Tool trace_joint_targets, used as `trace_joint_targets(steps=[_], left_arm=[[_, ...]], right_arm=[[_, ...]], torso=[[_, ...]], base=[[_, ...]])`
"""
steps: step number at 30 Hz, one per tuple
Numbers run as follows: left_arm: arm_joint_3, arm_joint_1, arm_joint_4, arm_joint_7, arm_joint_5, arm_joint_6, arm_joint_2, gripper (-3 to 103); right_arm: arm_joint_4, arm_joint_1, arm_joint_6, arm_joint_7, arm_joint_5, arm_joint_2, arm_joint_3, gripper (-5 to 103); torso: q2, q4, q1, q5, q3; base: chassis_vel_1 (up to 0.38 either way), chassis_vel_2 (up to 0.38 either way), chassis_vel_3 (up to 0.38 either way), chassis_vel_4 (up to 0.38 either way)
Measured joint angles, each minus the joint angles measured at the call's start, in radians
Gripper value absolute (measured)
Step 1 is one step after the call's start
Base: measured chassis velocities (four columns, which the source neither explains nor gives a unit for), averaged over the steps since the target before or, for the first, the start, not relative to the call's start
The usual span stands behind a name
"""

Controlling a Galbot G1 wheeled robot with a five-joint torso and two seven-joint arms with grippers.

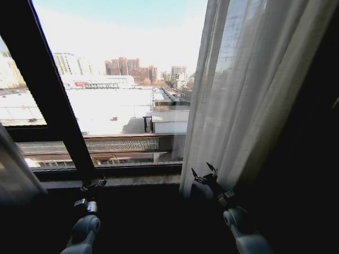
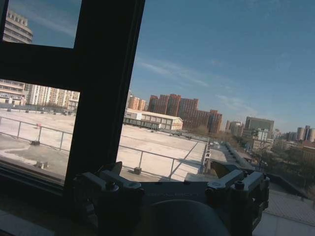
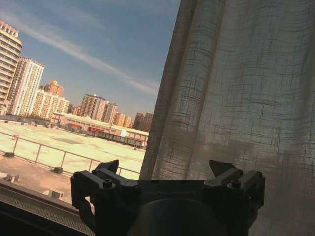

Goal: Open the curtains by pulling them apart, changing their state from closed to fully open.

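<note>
Already the curtains (image 1: 249,90) hang apart, both grippers' fingers spread.

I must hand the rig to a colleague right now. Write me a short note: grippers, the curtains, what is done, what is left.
Left gripper: open, empty, low before the dark window frame, touching no fabric.
Right gripper: open, empty, at the lower inner edge of the right sheer off-white curtain panel, not closed on it.
Left curtain panel: pulled far aside, at the head view's left edge.
Done: the middle of the window is uncovered.
Left: the right panel hangs over the right part of the glass and may need pulling further right.
</note>
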Motion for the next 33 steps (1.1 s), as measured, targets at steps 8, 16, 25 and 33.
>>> trace_joint_targets(steps=[8,16,25,33], left_arm=[[0.0,0.0,0.0,0.0,0.0,0.0,0.0,100],[0.0,0.0,0.0,0.0,0.0,0.0,0.0,100],[0.0,0.0,0.0,0.0,0.0,0.0,0.0,100],[0.0,0.0,0.0,0.0,0.0,0.0,0.0,100]], right_arm=[[-0.079,0.102,-0.012,0.066,-0.041,0.016,-0.072,100],[-0.166,0.185,-0.014,0.094,-0.041,0.042,-0.132,100],[-0.309,0.313,-0.009,0.123,-0.051,0.096,-0.181,100],[-0.377,0.381,-0.007,0.147,-0.059,0.095,-0.176,100]], torso=[[0.0,0.0002,0.0,0.0,0.0],[0.0,0.0001,0.0,-0.0001,0.0],[0.0,0.0003,0.0,0.0,0.0],[0.0,0.0001,0.0,0.0,0.0]], base=[[0.0,0.0,0.0,0.0],[0.0,0.0,0.0,0.0],[0.0,0.0,0.0,0.0],[0.0,0.0,0.0,0.0]])
